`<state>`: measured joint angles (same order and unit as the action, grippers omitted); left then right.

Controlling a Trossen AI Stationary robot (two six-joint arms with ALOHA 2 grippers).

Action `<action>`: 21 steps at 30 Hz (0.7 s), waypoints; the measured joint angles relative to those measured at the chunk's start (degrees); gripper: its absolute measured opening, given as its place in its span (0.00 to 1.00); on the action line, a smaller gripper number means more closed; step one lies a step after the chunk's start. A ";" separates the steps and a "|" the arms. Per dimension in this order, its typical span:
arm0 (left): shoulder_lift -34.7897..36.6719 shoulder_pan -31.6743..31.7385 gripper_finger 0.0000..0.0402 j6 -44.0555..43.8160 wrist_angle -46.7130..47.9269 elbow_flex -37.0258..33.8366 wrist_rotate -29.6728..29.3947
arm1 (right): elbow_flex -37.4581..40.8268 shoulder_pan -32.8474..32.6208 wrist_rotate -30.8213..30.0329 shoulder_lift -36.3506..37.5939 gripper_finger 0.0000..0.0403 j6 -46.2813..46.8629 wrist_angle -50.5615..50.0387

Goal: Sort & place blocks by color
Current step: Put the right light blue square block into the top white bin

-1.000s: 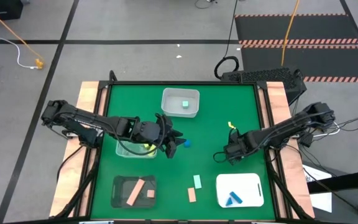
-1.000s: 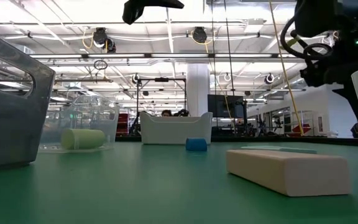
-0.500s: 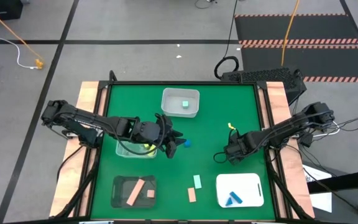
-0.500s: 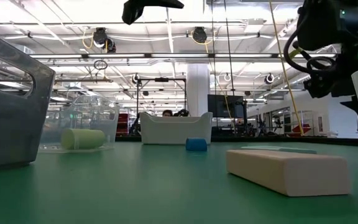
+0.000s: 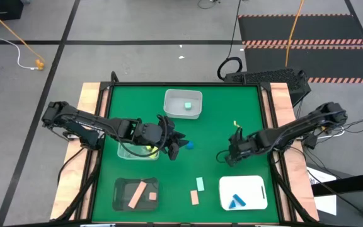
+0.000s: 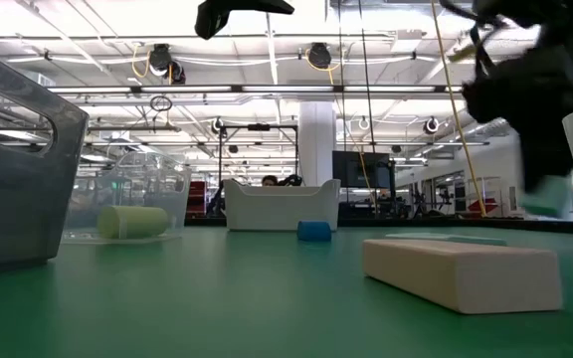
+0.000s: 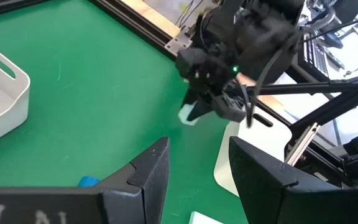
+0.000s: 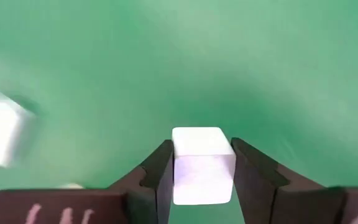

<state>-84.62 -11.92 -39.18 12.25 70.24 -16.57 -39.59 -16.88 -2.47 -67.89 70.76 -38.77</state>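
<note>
My right gripper [image 5: 230, 156] hangs right of the table's middle, shut on a pale mint cube [image 8: 202, 163]; the left wrist view shows that cube [image 7: 190, 114] at its tips too. My left gripper [image 5: 176, 146] waits open at centre-left, next to a small blue block [image 5: 190, 145] lying on the mat. A mint bar [image 5: 200, 183] and a tan-pink bar [image 5: 195, 197] lie flat near the front edge. Another pale block [image 8: 2, 127] shows blurred on the mat in the right wrist view. My right gripper pinches the mint cube between its two fingers, one on each of two opposite side faces [image 8: 174, 167]. The fingers come steeply from above, slanting down. The cube [image 6: 545, 204] sits square between the tips and appears lifted a little clear of the mat.
A white tray [image 5: 183, 94] at the back holds a green block. A clear tray [image 5: 126, 154] stands at the left under my left arm, a dark tray [image 5: 121, 195] with tan-pink blocks at front left, and a white tray [image 5: 254, 189] with blue blocks at front right.
My right gripper has tipped and shifted a little toward the table's left and near edge; it shows blurred in the low view, with the pale cube now seen just above the mat line.
</note>
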 joint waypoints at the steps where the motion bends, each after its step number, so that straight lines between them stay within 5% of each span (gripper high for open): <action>1: 0.00 0.00 0.41 -0.04 0.00 0.00 -0.01 | 0.01 0.19 -1.35 0.80 0.29 -0.33 3.17; 6: -0.03 -0.01 0.41 3.05 -0.04 0.00 -2.15 | -0.01 2.16 -6.07 3.89 0.29 -4.96 22.49; 12: -0.66 -0.13 0.41 21.76 -0.25 0.01 -4.98 | -0.12 6.57 -6.32 3.32 0.29 -8.19 45.82; 21: -0.61 0.24 0.41 42.66 -3.15 0.02 -1.98 | -0.12 11.73 -2.64 1.14 0.29 -5.29 63.46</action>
<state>-85.23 -11.68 3.48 9.10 70.26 -18.55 -39.70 -5.15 -5.11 -66.75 65.48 24.69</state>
